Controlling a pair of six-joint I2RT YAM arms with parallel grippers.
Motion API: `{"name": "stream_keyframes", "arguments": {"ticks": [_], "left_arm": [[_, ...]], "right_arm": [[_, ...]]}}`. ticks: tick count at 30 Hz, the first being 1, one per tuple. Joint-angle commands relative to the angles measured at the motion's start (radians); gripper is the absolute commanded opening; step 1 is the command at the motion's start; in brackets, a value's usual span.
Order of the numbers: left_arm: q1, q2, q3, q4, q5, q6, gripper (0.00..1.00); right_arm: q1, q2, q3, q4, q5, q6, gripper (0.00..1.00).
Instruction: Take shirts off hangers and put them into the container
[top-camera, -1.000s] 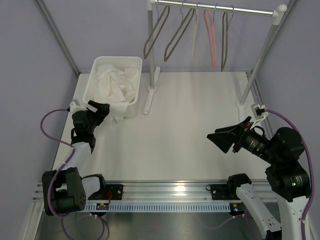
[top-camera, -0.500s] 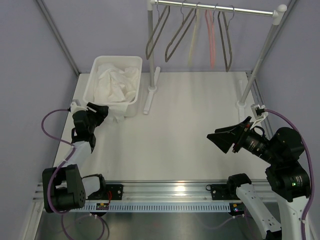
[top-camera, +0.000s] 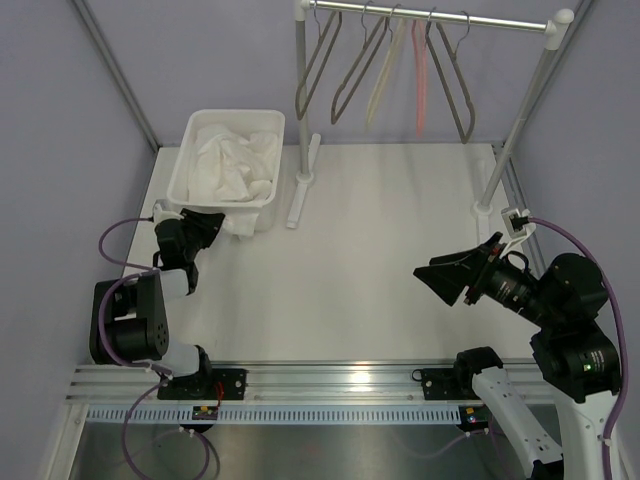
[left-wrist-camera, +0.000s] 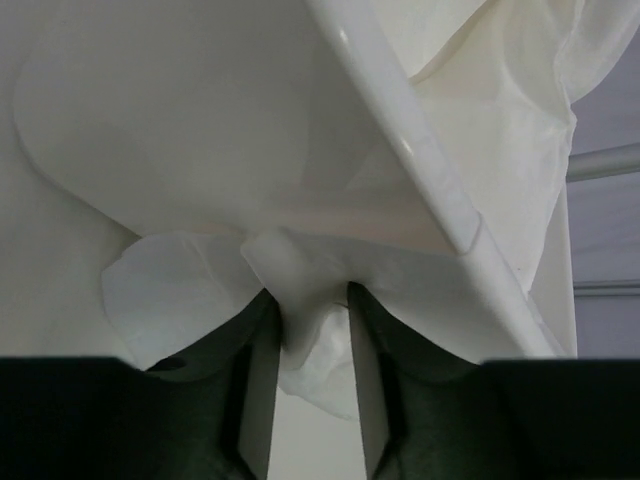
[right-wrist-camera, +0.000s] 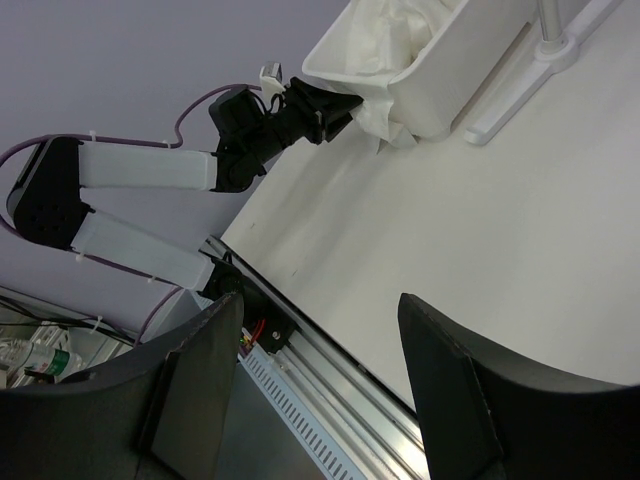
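The white container (top-camera: 196, 128) stands at the back left with the white shirt (top-camera: 235, 165) bunched inside. One flap of the shirt hangs over its near right corner (top-camera: 240, 226). My left gripper (top-camera: 210, 223) is at the middle of the container's near side, closing on a fold of the hanging shirt (left-wrist-camera: 312, 335) just under the container's rim (left-wrist-camera: 440, 190). Several bare hangers (top-camera: 352, 72) hang from the rail at the back. At the right, my right gripper (top-camera: 440, 278) is held above the table, open with nothing in it (right-wrist-camera: 320, 305).
The rack's left post and foot (top-camera: 300, 185) stand right beside the container; its right post (top-camera: 505, 160) is at the far right. A metal rail (top-camera: 330, 390) runs along the near edge. The purple wall is close on the left.
My left gripper has moved up to the container's near side and its jaws have narrowed onto the hanging flap. The hangers have swung on the rail. The right arm has not moved.
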Motion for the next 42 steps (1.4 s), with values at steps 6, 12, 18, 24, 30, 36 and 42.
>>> {"name": "stream_keyframes", "arguments": {"ticks": [6,12,18,24,30,36,42], "left_arm": [[0.006,0.083,0.008,0.294,0.067,-0.095,0.0],[-0.001,-0.116,-0.028,0.181,0.098,-0.099,0.0],[-0.088,-0.544,0.097,-0.363,-0.032,0.077,0.0],[-0.105,-0.378,0.454,-0.405,0.006,0.239,0.0],[-0.119,-0.084,0.795,-0.442,-0.035,0.366,0.0],[-0.269,0.069,0.913,-0.583,-0.412,0.62,0.0],[-0.326,0.123,0.791,-0.569,-0.629,0.642,0.08]], "right_arm": [[0.007,0.023,0.03,0.012,-0.001,0.006,0.72],[0.008,0.02,0.015,0.031,-0.004,0.012,0.72],[0.007,0.014,0.004,0.038,-0.004,0.016,0.72],[0.007,0.013,-0.005,0.055,-0.011,0.03,0.72],[0.008,0.025,-0.001,0.034,0.012,0.013,0.72],[0.007,0.034,-0.001,0.034,0.012,0.004,0.72],[0.007,0.031,0.01,0.029,0.003,0.016,0.72]]}}
